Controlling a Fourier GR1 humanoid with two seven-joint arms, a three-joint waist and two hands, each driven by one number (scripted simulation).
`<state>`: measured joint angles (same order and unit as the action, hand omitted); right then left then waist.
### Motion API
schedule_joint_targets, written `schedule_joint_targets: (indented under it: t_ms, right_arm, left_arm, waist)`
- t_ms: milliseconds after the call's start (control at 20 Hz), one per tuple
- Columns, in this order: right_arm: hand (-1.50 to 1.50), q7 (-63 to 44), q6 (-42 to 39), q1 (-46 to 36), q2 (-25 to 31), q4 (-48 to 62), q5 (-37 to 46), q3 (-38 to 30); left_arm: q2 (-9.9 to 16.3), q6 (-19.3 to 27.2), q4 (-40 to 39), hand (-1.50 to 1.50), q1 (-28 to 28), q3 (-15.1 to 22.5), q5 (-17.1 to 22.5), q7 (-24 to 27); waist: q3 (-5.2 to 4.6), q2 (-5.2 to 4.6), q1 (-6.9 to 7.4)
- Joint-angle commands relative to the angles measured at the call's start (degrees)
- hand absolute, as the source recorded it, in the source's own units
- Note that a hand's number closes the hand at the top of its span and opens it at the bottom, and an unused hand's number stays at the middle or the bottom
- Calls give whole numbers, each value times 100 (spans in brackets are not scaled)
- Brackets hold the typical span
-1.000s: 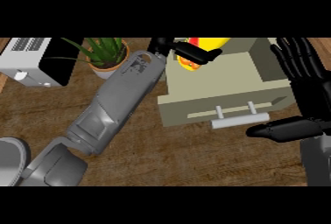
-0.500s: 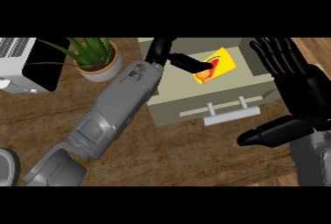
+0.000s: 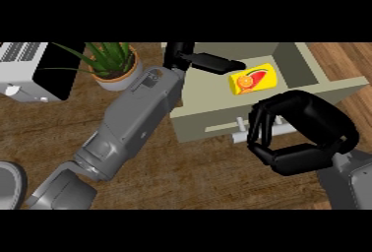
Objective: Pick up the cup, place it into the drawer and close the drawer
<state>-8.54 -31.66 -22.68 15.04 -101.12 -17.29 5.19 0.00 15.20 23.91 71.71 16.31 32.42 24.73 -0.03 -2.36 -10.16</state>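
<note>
The yellow orange-printed cup (image 3: 253, 80) lies inside the beige open drawer (image 3: 218, 115). Right hand (image 3: 301, 134), fingers curled and empty, at 5 o'clock of the white bar handle (image 3: 240, 133): push squarely toward 12 o'clock. Left hand (image 3: 207, 60), straight-fingered, must clear the drawer first.

There is one cup (image 3: 254, 80), one drawer (image 3: 218, 113) and one plant (image 3: 112, 61). There is one white box (image 3: 29, 69) and one grey round object (image 3: 9, 184). Two hands show, left (image 3: 207, 61) and right (image 3: 301, 133).

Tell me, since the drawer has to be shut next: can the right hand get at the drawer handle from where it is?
Probably yes. The right hand is curled just in front of the drawer handle, its fingers at the bar, with nothing between them. The left hand is back over the open drawer, clear of the front.
</note>
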Motion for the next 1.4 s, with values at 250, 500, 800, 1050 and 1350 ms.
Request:
schedule_joint_targets:
  t_ms: [250, 500, 800, 1050, 1350]
  right_arm:
    - [-150, -159, -495, 456, 951, -229, 1553, 506]
    - [-150, 433, 382, 545, 612, 574, 3325, 1087]
    - [-150, 1383, 976, 564, 447, 2341, 4284, 1575]
    - [150, 1554, 1139, -558, 152, 4169, 4645, 1493]
    - [150, 2845, 1917, -1276, 290, 5802, 4654, 814]
  left_arm:
    - [0, 466, -50, -150, 41, -17, 551, 408]
    - [0, 111, 34, -150, -215, -70, 712, 569]
    - [1, -104, 262, -150, -710, -211, 636, 803]
    - [428, -368, 681, -150, -998, -332, 677, 637]
    - [409, -549, 1046, -150, -1570, -170, 624, 661]
  waist:
    - [11, 140, 424]
    - [12, 143, 821]
    - [12, 188, 1133]
    - [12, 202, 1398]
    - [31, 130, 1648]
